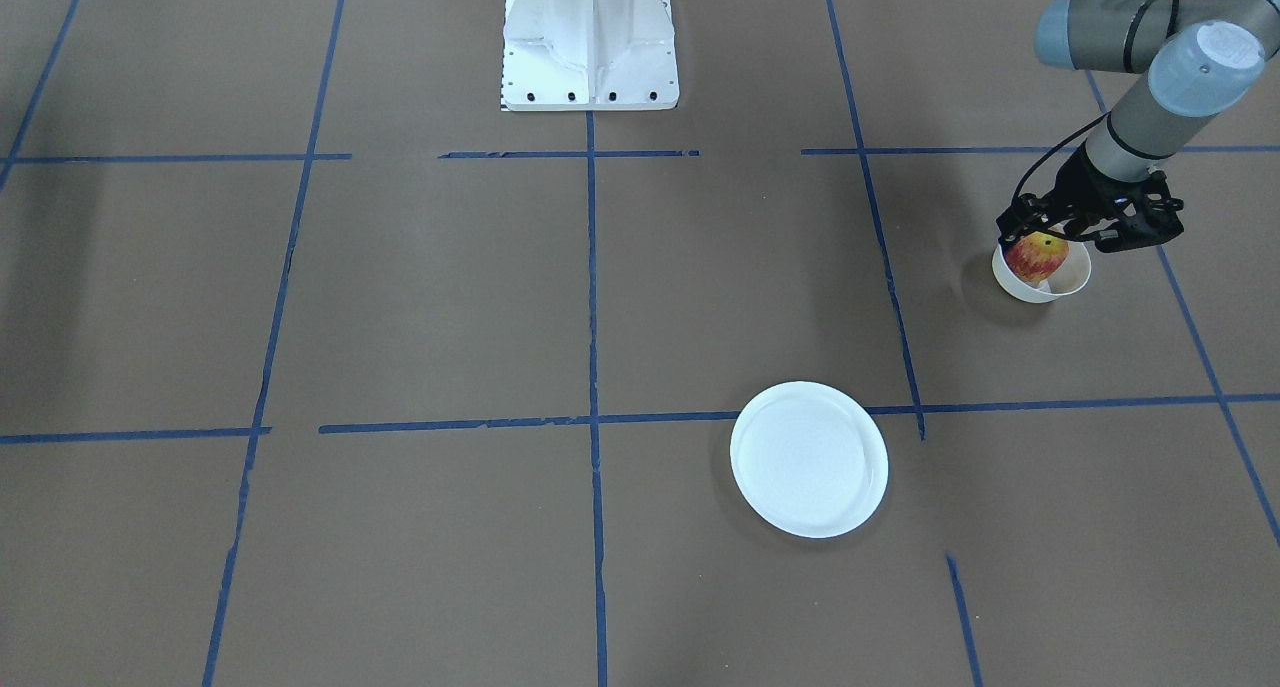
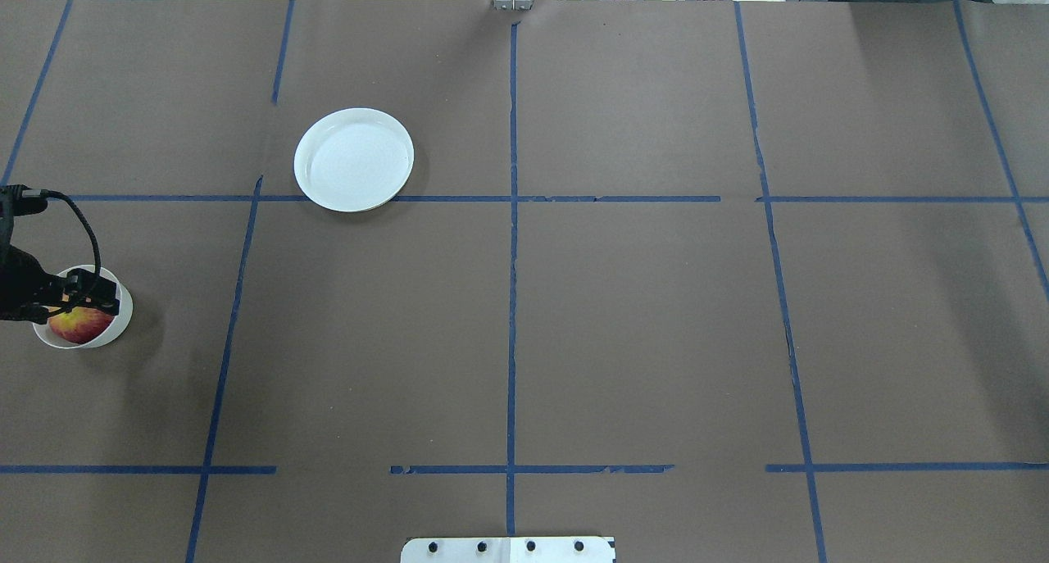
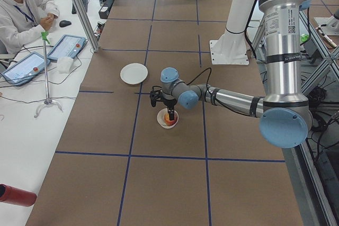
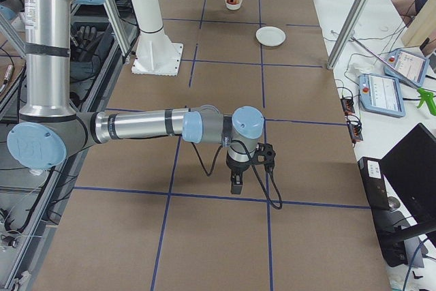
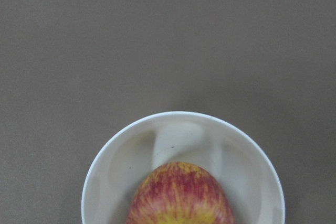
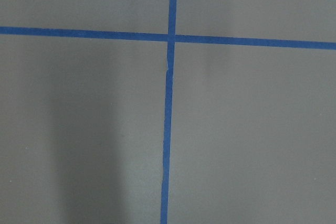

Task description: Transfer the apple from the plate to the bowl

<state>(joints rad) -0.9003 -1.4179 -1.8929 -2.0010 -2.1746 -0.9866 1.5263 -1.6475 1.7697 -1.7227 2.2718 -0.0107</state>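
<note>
The red-and-yellow apple (image 1: 1037, 259) sits low inside the small cream-white bowl (image 1: 1075, 279) at the table's left end. My left gripper (image 1: 1035, 235) hangs right over the bowl, its black fingers close on either side of the apple's top. From overhead the apple (image 2: 79, 325) shows under the gripper (image 2: 82, 302). The left wrist view shows the apple (image 5: 180, 195) over the bowl's floor (image 5: 184, 129). The flat white plate (image 1: 808, 459) lies bare, well away from the bowl. My right gripper (image 4: 236, 185) shows only in the exterior right view, pointing down over bare table; I cannot tell its state.
Brown paper with blue tape lines (image 2: 512, 301) covers the table. The robot's white base (image 1: 590, 47) stands at the near middle edge. An operator (image 3: 21, 9) sits with tablets at a side table beyond the far edge.
</note>
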